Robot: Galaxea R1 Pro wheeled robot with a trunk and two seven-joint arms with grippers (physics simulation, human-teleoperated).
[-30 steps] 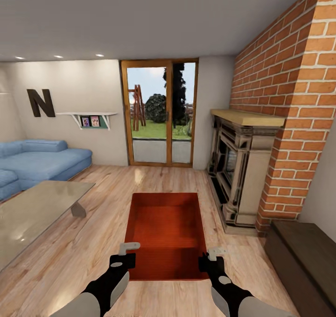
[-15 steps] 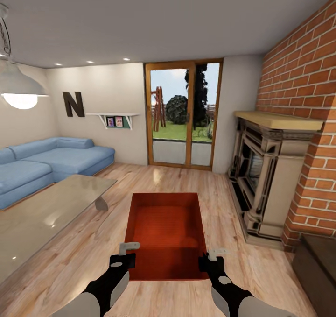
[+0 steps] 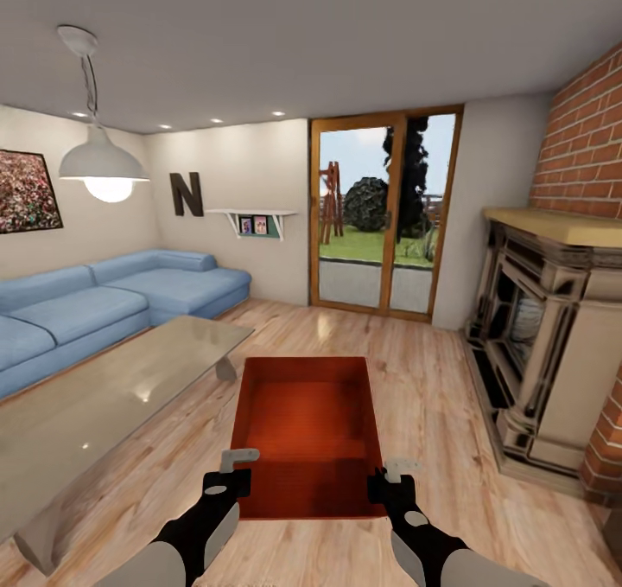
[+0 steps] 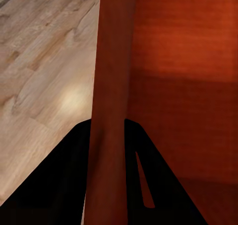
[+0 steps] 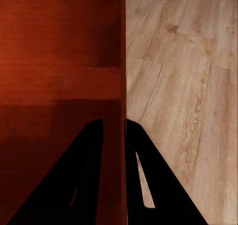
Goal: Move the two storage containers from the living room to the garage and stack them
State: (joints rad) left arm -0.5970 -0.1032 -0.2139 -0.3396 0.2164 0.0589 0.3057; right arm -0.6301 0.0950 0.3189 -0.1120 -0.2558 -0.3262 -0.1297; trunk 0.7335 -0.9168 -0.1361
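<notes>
An orange-red storage container [image 3: 307, 423], open-topped, hangs in front of me above the living room's light wood plank floor [image 3: 423, 397]. My left gripper [image 3: 235, 475] is shut on its left wall near the near corner, and in the left wrist view the wall [image 4: 111, 86] runs between the dark fingers [image 4: 64, 185]. My right gripper [image 3: 389, 479] is shut on the right wall, which in the right wrist view [image 5: 123, 61] is clamped between the fingers [image 5: 148, 180]. A darker band crosses the box's interior at the near end.
A glass coffee table [image 3: 112, 388] stands at the left, close to the container, with a blue corner sofa [image 3: 104, 297] behind it. A stone fireplace [image 3: 553, 336] lines the right side. Wood-framed glass doors [image 3: 384, 215] are straight ahead, and a pendant lamp [image 3: 102, 168] hangs at upper left.
The camera has turned left: doors and fireplace slid right in the picture, and the lamp and a wall picture came into view. Container and both grippers keep the same place in the frame.
</notes>
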